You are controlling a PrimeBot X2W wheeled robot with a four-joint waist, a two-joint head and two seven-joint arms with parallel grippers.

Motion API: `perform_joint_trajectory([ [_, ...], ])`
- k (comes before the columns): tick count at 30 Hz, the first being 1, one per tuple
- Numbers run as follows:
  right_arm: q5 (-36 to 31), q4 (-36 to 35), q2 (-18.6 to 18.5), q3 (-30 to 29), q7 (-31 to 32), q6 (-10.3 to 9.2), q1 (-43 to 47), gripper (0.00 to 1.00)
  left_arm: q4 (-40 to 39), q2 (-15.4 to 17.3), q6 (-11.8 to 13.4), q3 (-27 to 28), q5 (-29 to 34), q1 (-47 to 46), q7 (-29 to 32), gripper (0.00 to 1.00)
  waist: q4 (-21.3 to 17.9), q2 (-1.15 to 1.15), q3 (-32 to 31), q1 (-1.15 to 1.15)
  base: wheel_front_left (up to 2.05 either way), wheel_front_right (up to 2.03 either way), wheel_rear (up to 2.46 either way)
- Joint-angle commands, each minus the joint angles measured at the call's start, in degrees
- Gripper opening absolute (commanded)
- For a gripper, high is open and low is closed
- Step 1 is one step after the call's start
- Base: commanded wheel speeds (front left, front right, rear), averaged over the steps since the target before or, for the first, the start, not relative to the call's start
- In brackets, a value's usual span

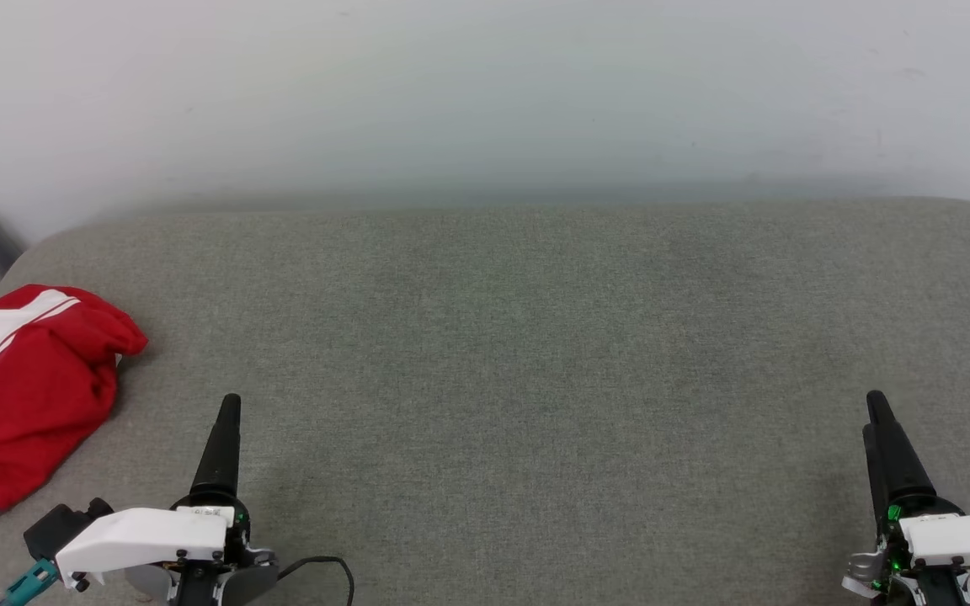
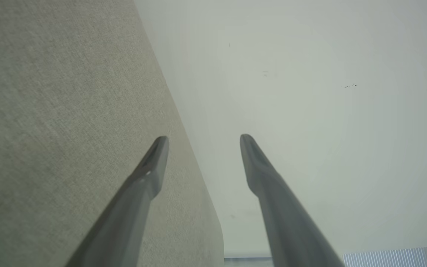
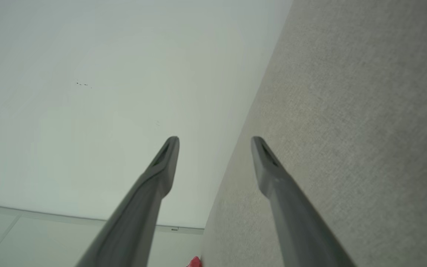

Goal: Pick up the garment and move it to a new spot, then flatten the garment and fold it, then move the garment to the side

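garment [image 1: 26, 387]: one, crumpled at left | left pincer [image 1: 230, 406]: spread, empty | right pincer [image 1: 876, 402]: spread, empty

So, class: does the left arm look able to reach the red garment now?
Probably yes: the garment lies close beside the open left end effector, with just bare grey cushion between.

The left gripper [image 1: 230, 408] sits at 7 o'clock in the head view and the right gripper [image 1: 876, 406] at 5 o'clock. Both point toward 12 o'clock, turned edge-on. In each wrist view the fingers [image 2: 150, 174] are spread wide and empty.
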Motion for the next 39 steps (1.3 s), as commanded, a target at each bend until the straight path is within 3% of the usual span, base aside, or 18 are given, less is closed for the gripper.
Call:
perform_joint_trajectory([
  [1, -3.7, -2.3, 0.0, -0.2, -0.8, 0.0, -0.4, 1.0, -2.1, 0.1, 0.9, -0.6, 3.1, -0.1, -0.8, 1.0, 0.0, 0.0, 0.0, 0.0, 0.0, 0.0, 0.0],
  [21, -28.6, -9.3, 0.0, 2.1, -5.0, 0.0, 2.6, 1.0, -6.8, 0.1, 7.8, -5.0, 25.8, 1.4, -5.1, 1.0, 0.1, 0.0, 0.2, 0.0, 0.0, 0.0, 0.0],
  [39, -46.9, -11.8, 0.0, 3.7, -8.4, 0.0, 5.2, 1.0, -8.5, 0.2, 10.6, -7.7, 41.5, 3.1, -8.4, 1.0, 0.3, 0.0, 0.4, 0.0, 0.0, 0.0, 0.0],
])
